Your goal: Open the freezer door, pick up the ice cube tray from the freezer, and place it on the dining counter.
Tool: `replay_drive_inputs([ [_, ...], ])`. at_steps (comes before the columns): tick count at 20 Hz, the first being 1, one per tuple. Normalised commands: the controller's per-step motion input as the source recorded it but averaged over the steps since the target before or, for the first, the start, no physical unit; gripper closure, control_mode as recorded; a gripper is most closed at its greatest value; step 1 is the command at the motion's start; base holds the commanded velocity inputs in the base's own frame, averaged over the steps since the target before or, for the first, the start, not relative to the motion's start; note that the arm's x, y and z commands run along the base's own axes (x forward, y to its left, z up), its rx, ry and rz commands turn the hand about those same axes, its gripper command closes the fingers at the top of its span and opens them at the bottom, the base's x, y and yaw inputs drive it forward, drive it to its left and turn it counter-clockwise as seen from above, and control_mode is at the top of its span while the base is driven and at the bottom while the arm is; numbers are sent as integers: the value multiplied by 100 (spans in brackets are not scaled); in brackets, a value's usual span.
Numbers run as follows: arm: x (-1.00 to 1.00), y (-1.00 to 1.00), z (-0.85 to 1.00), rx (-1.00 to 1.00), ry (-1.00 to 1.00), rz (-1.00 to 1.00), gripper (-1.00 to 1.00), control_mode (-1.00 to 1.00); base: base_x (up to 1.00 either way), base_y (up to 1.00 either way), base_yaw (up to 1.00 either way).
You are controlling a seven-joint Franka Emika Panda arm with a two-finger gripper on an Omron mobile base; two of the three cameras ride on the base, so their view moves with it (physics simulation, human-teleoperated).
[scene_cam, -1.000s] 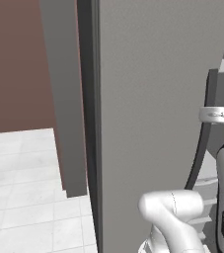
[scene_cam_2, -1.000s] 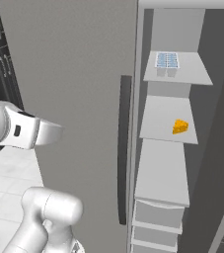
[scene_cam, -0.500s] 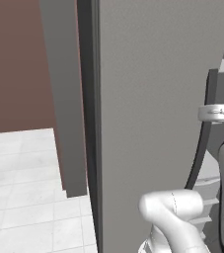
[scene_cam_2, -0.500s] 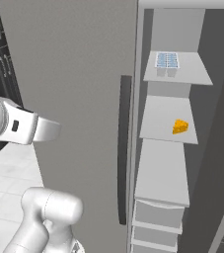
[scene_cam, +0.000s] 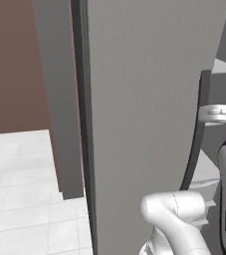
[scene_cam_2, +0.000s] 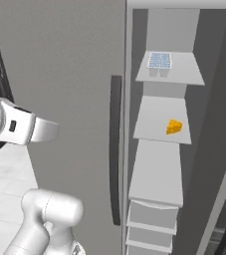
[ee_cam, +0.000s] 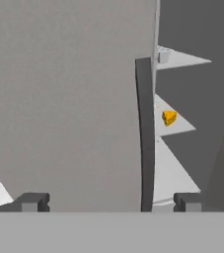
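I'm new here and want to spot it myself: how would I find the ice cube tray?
Look into the tall grey freezer, open right of its door's dark handle. The ice cube tray sits on the upper shelf: a pale blue grid, unlike the orange cheese wedge one shelf below.

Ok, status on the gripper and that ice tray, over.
Gripper open, empty, facing the door handle. Ice cube tray on top freezer shelf, cheese wedge one shelf below. Freezer door stands wide open.

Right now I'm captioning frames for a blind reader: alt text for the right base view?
A freezer stands open, an ice cube tray on its top shelf and a cheese wedge one shelf below. Left of them, a grey door with a dark handle.
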Motion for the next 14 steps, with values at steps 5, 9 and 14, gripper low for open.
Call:
replay_drive_inputs([
  [5, 0, 0, 0, 0, 0, 0, -100, 100, 0, -79, 0],
  [9, 0, 0, 0, 0, 0, 0, -100, 100, 0, -81, 0],
  [14, 0, 0, 0, 0, 0, 0, -100, 100, 11, -43, 0],
])
